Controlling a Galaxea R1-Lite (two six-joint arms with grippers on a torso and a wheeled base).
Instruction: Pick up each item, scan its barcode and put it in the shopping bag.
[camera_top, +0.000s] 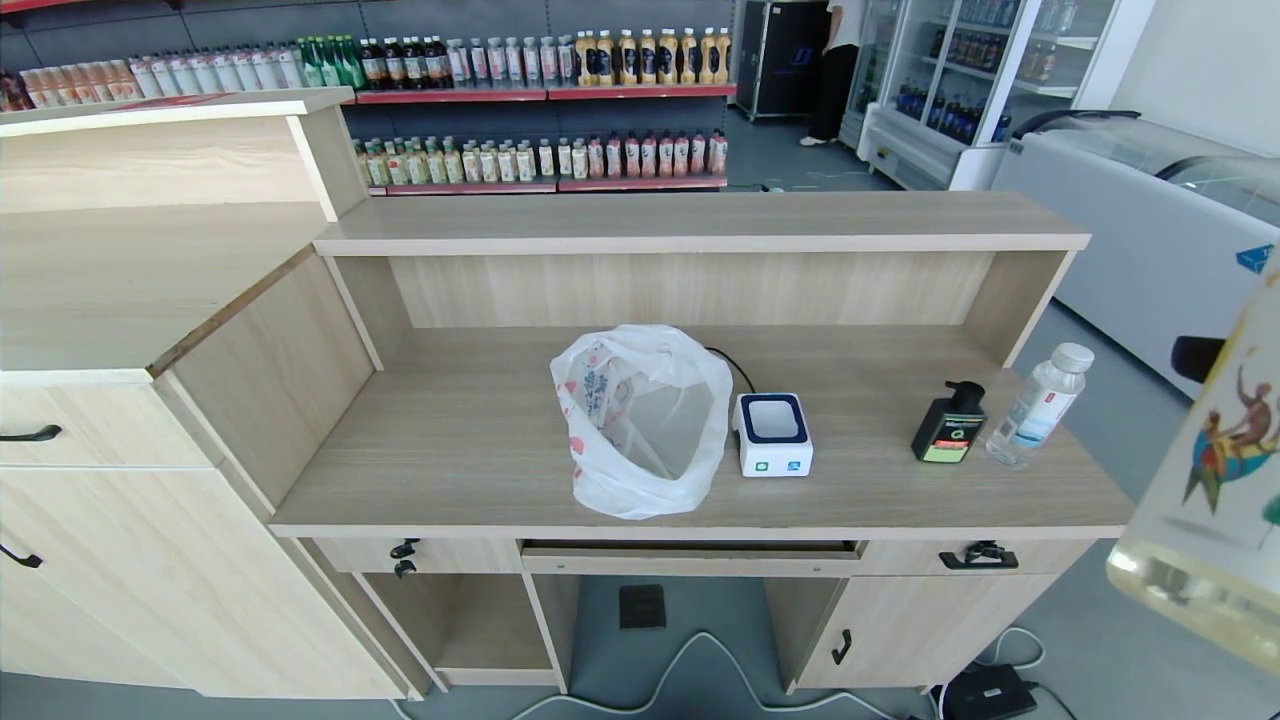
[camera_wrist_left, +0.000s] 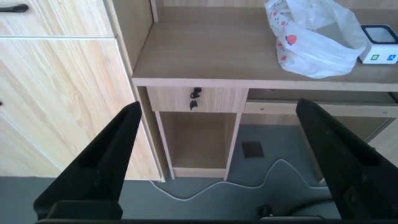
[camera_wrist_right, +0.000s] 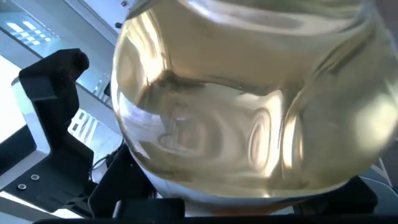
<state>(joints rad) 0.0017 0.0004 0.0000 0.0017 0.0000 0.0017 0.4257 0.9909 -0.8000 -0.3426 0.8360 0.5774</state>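
A large clear bottle of yellowish drink with a colourful label hangs in the air at the far right, off the counter's right end. My right gripper is shut on it, with one black finger beside the bottle's wall. The white shopping bag stands open mid-counter, with nothing inside. Right of it sits the white barcode scanner. A black pump bottle and a clear water bottle stand near the counter's right end. My left gripper is open and empty, raised before the counter's left front.
The wooden counter has a raised back shelf and a taller cabinet to its left. Drawers and a cable lie below the front edge. Drink shelves, fridges and a freezer chest stand behind.
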